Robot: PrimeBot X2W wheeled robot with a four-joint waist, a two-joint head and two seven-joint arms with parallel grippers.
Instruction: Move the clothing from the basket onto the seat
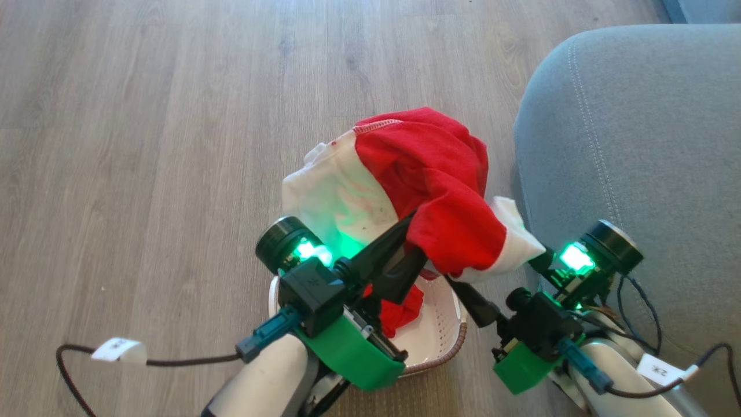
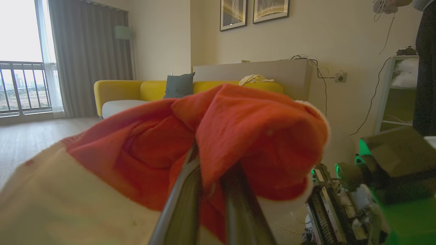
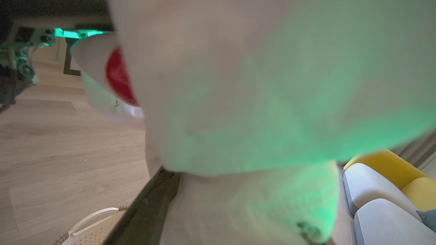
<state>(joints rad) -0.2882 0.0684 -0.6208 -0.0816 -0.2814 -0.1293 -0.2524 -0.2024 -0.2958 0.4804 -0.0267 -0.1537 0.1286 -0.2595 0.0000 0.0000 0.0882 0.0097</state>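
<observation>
Our left gripper (image 1: 417, 240) is clenched on a bunched fold of the red-and-white garment (image 1: 428, 174). Its white cuff drapes across our right gripper (image 1: 492, 269), jaws wide. We judge it light and limp: pinch thick folds. The small red garment (image 1: 399, 310) lies in the basket (image 1: 446, 341) under the left gripper, with the seat (image 1: 637, 145) beside the right.

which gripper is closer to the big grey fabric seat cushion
Right. The right gripper is open just beside the edge of the grey fabric seat cushion. The left gripper, shut on the red and white fabric garment, is farther off, over the cream plastic basket.
</observation>
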